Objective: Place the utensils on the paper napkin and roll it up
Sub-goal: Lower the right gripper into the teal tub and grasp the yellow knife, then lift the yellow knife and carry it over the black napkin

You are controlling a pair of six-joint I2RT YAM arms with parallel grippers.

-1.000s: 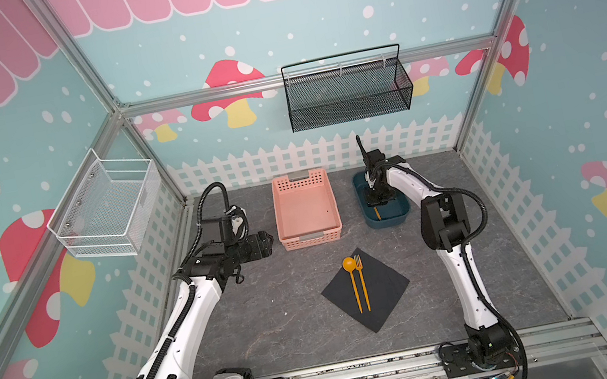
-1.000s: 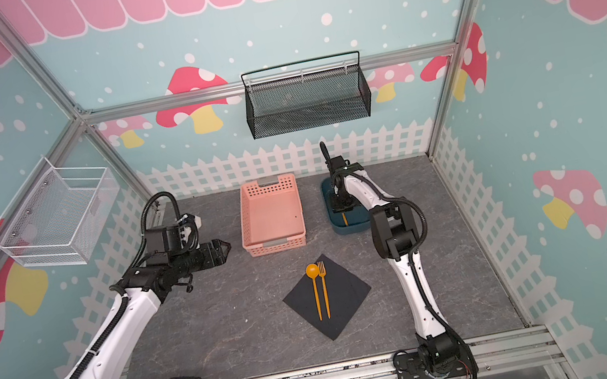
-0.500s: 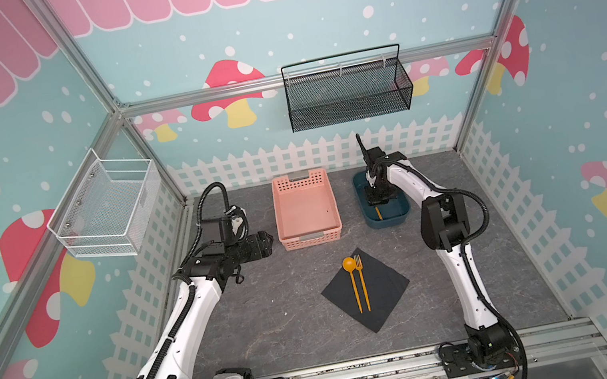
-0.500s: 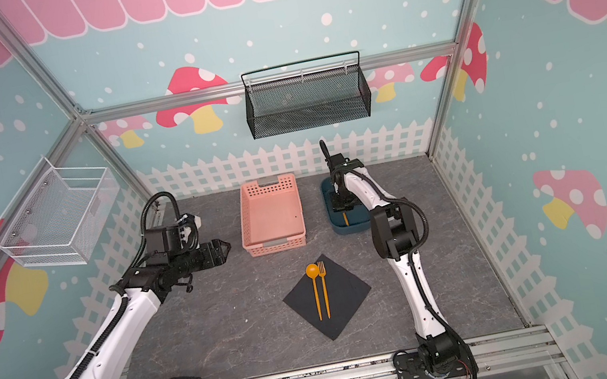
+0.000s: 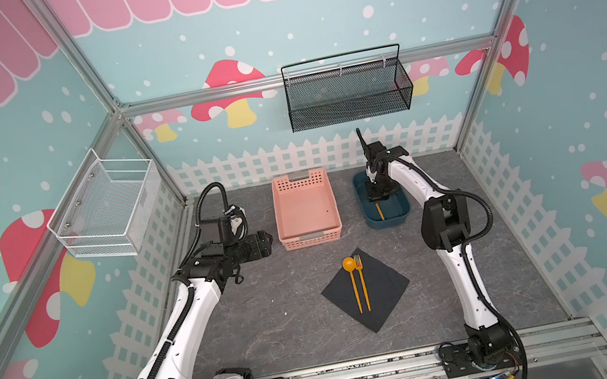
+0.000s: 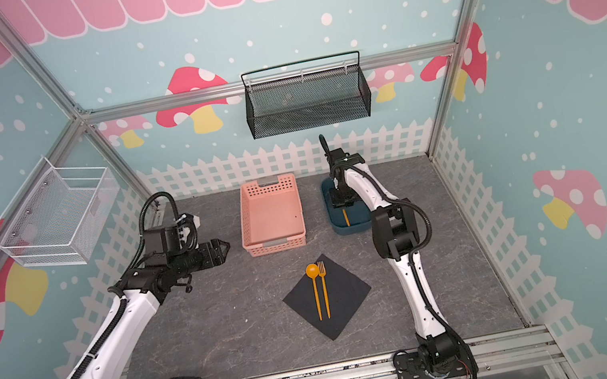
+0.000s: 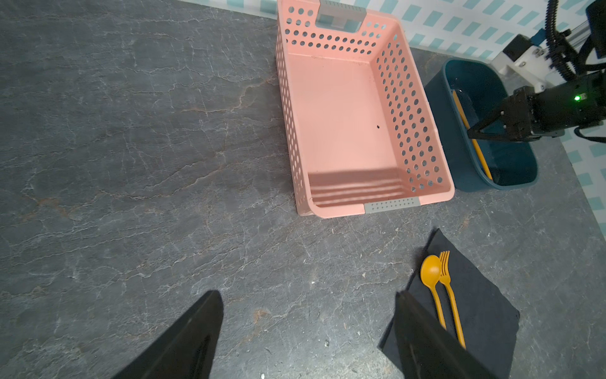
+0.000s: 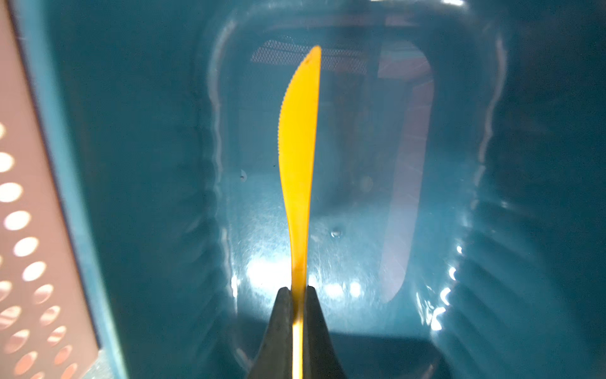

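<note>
The black paper napkin (image 5: 389, 289) lies as a diamond on the table's front middle, seen in both top views. An orange spoon (image 5: 349, 266) and fork (image 5: 360, 273) lie side by side on it. The orange knife (image 8: 300, 147) is in the dark blue tub (image 5: 403, 216) at the back right. My right gripper (image 8: 297, 290) reaches down into the tub and is shut on the knife's handle, blade pointing away. My left gripper (image 5: 267, 243) hovers open and empty left of the pink basket, above bare table (image 7: 308, 295).
A pink perforated basket (image 5: 305, 211) stands empty beside the tub (image 6: 359, 227). A black mesh basket (image 5: 348, 94) hangs on the back wall and a white wire basket (image 5: 107, 208) on the left wall. White fence panels edge the table.
</note>
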